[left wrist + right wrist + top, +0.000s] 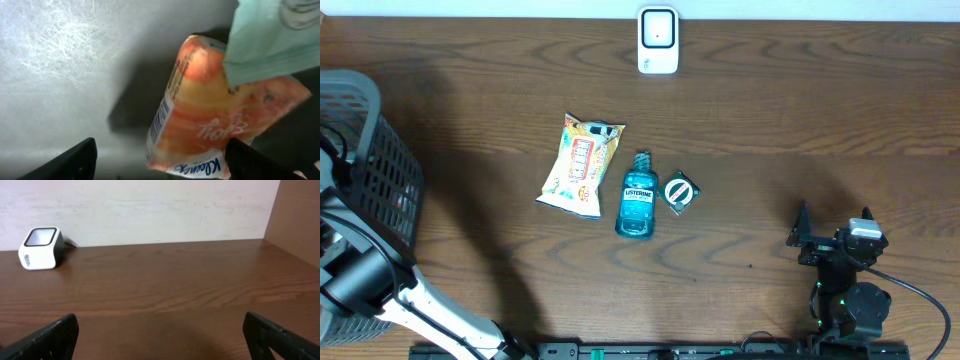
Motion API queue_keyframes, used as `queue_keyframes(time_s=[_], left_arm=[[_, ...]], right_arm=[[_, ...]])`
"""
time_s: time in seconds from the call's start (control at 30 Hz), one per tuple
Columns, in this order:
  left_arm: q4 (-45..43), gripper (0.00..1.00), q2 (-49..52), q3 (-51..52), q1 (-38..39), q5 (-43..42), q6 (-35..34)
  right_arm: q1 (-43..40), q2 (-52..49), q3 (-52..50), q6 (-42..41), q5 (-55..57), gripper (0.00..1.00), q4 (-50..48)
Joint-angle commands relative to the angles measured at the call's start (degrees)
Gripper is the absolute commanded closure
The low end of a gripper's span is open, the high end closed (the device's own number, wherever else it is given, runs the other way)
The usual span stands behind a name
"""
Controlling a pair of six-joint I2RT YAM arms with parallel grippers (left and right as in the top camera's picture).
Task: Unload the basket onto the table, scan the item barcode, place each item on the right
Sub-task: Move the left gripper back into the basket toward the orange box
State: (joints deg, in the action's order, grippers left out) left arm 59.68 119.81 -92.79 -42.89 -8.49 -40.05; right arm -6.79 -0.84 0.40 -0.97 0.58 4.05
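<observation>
In the left wrist view an orange Kleenex tissue pack (pixel 215 120) lies tilted, its barcode (pixel 159 120) on the side facing me, with a teal pack (pixel 265 40) lying over its top. My left gripper (pixel 161 147) stands open around the pack's lower end. The right finger (pixel 250 162) is at the pack's edge and the left finger (pixel 75 162) is well apart from it. Overhead, that gripper is hidden down in the dark basket (pixel 380 170). The white barcode scanner (pixel 658 40) stands at the table's far edge. My right gripper (pixel 160 325) is open and empty, low over the table.
A yellow snack bag (pixel 580 165), a blue Listerine bottle (pixel 638 195) and a small black round packet (pixel 681 192) lie mid-table. The scanner (pixel 40 247) stands far left in the right wrist view. My right gripper (pixel 802 230) rests near the front right.
</observation>
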Motion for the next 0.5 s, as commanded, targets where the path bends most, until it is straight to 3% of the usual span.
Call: queue_keyframes(time_s=[0.0, 0.1, 0.23, 0.3, 0.33, 0.47], left_arm=[[-0.61, 0.25, 0.44, 2.73, 0.24, 1.68, 1.01], [-1.77, 0.4, 0.44, 4.48, 0.24, 1.7, 1.03], [-1.97, 0.72, 0.44, 5.31, 0.24, 1.73, 2.12], [-1.99, 0.82, 0.42, 5.31, 0.2, 1.77, 3.56], [-1.95, 0.92, 0.42, 5.31, 0.09, 1.77, 4.46], [-0.31, 0.93, -0.15, 4.92, -0.72, 3.43, 5.97]], right_arm=[[-0.13, 0.42, -0.09, 0.42, -0.31, 0.01, 0.22], [-0.13, 0.39, -0.09, 0.42, -0.31, 0.01, 0.22], [-0.13, 0.39, -0.09, 0.42, -0.28, 0.01, 0.22], [-0.13, 0.42, -0.09, 0.42, -0.31, 0.01, 0.22], [-0.13, 0.42, -0.09, 0.42, -0.28, 0.01, 0.22], [-0.13, 0.42, -0.09, 0.42, -0.31, 0.01, 0.22]])
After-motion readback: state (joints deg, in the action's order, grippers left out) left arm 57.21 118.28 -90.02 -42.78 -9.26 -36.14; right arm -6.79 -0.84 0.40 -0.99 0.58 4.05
